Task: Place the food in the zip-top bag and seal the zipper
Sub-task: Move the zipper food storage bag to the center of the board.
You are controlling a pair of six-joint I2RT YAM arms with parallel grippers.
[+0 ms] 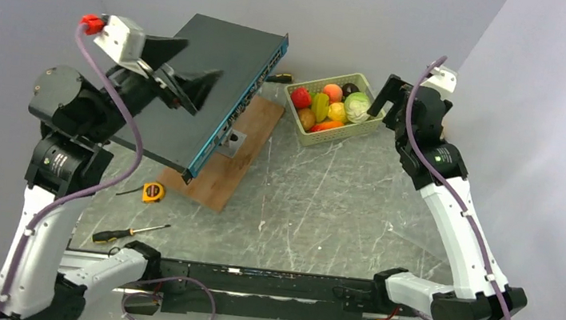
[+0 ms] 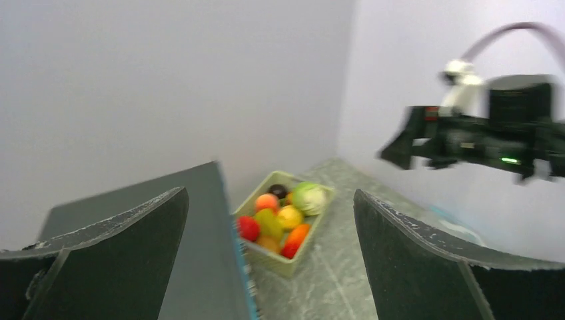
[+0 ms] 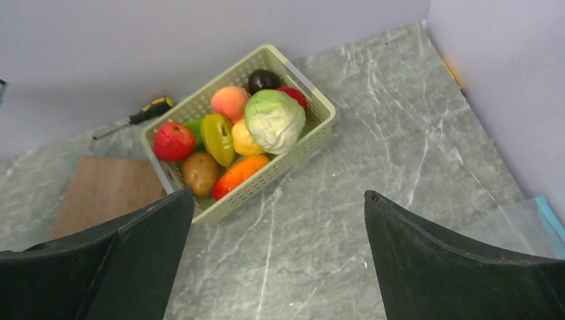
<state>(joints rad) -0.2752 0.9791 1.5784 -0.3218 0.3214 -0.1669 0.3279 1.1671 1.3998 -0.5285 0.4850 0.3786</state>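
The food [image 1: 330,105] is a heap of toy fruits and vegetables in a pale green lattice basket [image 1: 345,132] at the back of the table. It also shows in the left wrist view [image 2: 283,217] and the right wrist view [image 3: 233,133]. A corner of the clear zip-top bag [image 3: 520,223] with its teal-blue zipper [image 3: 550,213] lies on the table at the right; the right arm hides it in the top view. My left gripper [image 1: 204,80] is open and empty, raised high left of the basket. My right gripper [image 1: 384,93] is open and empty, above the table just right of the basket.
A dark flat device [image 1: 207,95] with a teal edge rests tilted on a wooden board [image 1: 227,162] under the left gripper. A yellow tape measure [image 1: 153,191] and a screwdriver [image 1: 127,232] lie at the front left. Another screwdriver [image 3: 143,115] lies left of the basket. Walls close the back and right.
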